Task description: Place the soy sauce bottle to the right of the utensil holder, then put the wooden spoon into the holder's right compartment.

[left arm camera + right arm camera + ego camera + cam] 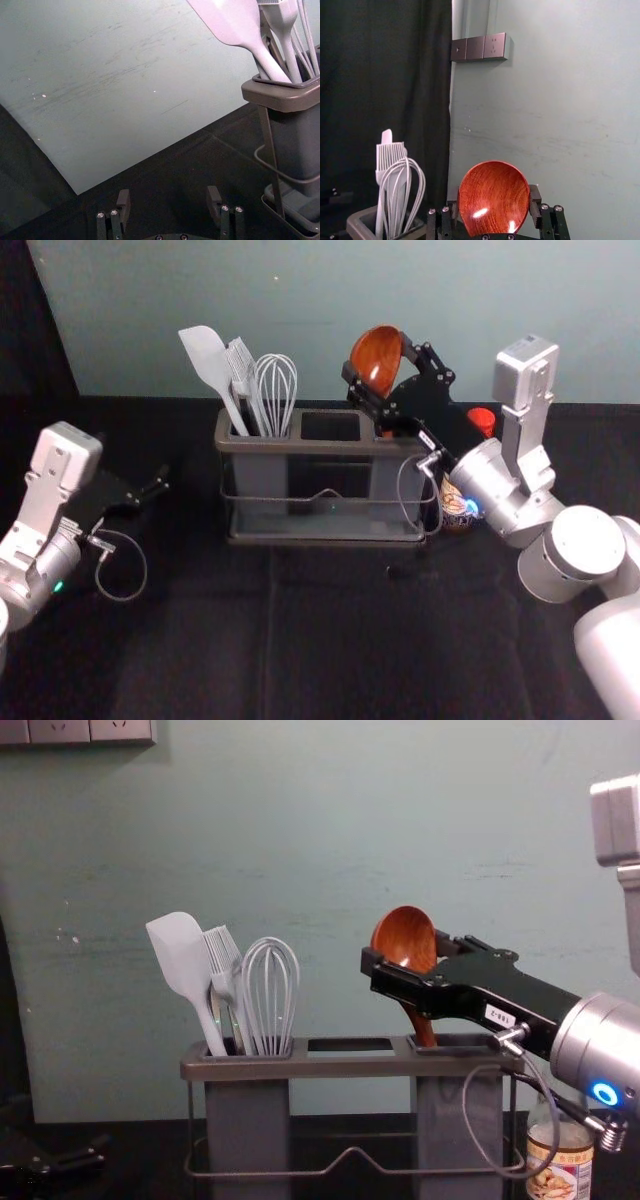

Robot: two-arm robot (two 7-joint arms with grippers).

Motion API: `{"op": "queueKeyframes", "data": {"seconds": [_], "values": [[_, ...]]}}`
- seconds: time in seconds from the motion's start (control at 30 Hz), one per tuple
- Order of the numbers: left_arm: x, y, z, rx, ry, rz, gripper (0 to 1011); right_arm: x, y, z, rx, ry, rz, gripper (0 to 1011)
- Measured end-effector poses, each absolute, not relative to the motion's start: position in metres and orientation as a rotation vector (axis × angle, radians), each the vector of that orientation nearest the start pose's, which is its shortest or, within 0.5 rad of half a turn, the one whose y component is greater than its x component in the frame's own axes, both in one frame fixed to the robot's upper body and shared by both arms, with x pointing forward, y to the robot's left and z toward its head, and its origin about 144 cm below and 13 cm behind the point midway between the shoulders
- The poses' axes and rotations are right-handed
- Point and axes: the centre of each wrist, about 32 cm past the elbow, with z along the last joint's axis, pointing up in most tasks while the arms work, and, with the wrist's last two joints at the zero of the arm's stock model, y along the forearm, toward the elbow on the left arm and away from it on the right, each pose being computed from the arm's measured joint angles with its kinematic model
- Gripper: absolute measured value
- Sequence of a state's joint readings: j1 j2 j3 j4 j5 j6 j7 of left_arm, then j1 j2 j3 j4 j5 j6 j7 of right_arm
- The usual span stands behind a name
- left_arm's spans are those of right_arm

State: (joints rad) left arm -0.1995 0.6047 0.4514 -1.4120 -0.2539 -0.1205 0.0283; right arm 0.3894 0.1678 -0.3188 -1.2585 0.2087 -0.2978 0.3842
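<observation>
Right pincer (494, 197) clamped on wooden spoon (405, 937), right compartment (455, 1120) of holder (350, 1066) below; spoon may be dragged out by uneven release. Left pincer (168, 195) parked leftward, spread.

White tag (500, 1016), R end effector (405, 952) housing, chest view: reads approx. "188-2"; middle digits unclear. Paper label (558, 1178), soy sauce bottle (543, 1127): Chinese chars. on upper band, too small to read; brand n/a.
</observation>
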Motion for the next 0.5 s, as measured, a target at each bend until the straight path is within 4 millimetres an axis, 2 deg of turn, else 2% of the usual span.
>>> {"op": "queueKeyframes", "data": {"seconds": [0.27,0.5], "values": [[0.4886,0.3097,1.1398,0.304,-0.285,1.248,1005,0.5549,-0.1991,1.1791,0.171,-0.285,-0.925,842],[0.4886,0.3097,1.1398,0.304,-0.285,1.248,1005,0.5549,-0.1991,1.1827,0.181,-0.292,-0.925,997]]}}
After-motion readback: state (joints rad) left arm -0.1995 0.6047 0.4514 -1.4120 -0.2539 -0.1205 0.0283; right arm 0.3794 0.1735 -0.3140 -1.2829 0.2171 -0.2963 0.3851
